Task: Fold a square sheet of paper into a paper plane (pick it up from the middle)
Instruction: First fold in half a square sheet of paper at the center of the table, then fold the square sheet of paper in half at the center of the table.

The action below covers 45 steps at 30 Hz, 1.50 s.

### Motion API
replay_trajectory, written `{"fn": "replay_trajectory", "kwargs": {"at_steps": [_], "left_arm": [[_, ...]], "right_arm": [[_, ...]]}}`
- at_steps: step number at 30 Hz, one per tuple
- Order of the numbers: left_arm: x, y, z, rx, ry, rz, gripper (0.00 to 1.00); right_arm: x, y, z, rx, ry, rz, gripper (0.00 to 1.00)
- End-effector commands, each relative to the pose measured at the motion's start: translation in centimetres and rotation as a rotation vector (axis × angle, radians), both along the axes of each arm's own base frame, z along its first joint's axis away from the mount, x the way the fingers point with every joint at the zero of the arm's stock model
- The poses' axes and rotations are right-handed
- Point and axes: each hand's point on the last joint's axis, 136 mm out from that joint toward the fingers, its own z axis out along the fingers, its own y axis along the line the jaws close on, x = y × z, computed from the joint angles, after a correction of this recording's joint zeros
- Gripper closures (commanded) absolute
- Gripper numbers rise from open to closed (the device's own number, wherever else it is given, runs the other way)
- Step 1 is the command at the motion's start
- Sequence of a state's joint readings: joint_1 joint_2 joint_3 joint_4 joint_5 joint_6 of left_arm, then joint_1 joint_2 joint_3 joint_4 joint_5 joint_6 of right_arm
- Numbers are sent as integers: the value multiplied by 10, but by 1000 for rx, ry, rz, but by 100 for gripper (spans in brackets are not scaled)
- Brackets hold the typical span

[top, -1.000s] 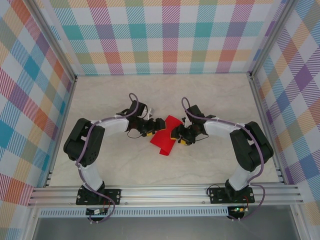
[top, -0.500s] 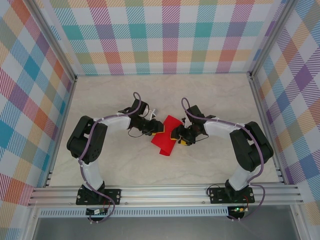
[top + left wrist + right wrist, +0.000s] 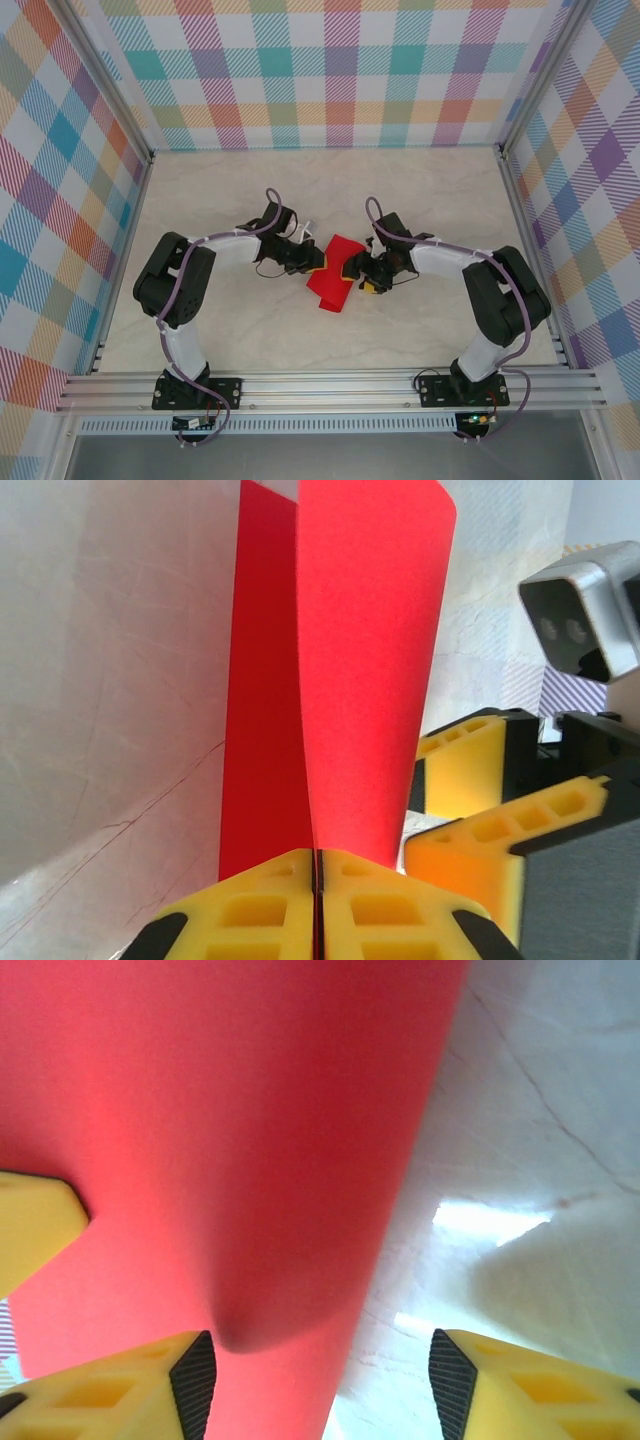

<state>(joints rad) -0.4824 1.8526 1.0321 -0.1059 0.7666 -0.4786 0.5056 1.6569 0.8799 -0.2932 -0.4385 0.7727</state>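
Red square sheet of paper (image 3: 330,285) pinched by inward-reaching left fingers (image 3: 250,915); right fingers (image 3: 540,1380) spread apart.

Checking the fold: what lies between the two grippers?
The square sheet of paper, folded over, spans the gap between left gripper and right gripper in the top view; the left gripper pinches its edge.

walls (image 3: 340,70): pastel plaid, 3 sides | tabletop (image 3: 250,330): pale marble | frame (image 3: 330,385): aluminium rails
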Motion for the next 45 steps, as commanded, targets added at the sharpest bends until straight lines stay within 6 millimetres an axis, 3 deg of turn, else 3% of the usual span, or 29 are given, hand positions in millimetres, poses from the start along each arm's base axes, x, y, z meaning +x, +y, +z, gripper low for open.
{"fn": "replay_trajectory", "kwargs": {"at_steps": [1, 8, 14, 20, 23, 27, 35, 45], "left_arm": [[-4, -14, 19, -64, -35, 9, 92], [-9, -24, 11, -66, -39, 42, 92], [-10, -25, 11, -55, -51, 54, 87], [-8, -24, 17, -44, -68, 61, 72], [-5, -15, 13, 14, -78, 94, 53], [-4, -5, 10, 78, -89, 130, 43], [1, 7, 15, 126, -116, 189, 42], [-1, 3, 2, 124, -70, 178, 43]], "right_arm": [[6, 2, 14, 68, -23, -64, 34], [9, 6, 4, 110, 8, -112, 28], [8, 3, -3, 80, 4, -101, 42], [6, -3, -8, 33, -12, -62, 52], [7, -8, -11, -13, -18, -32, 54], [10, -13, -14, -51, -22, 6, 55], [24, -14, -10, -15, -39, 55, 57], [24, 2, -12, 113, 21, -23, 47]]}}
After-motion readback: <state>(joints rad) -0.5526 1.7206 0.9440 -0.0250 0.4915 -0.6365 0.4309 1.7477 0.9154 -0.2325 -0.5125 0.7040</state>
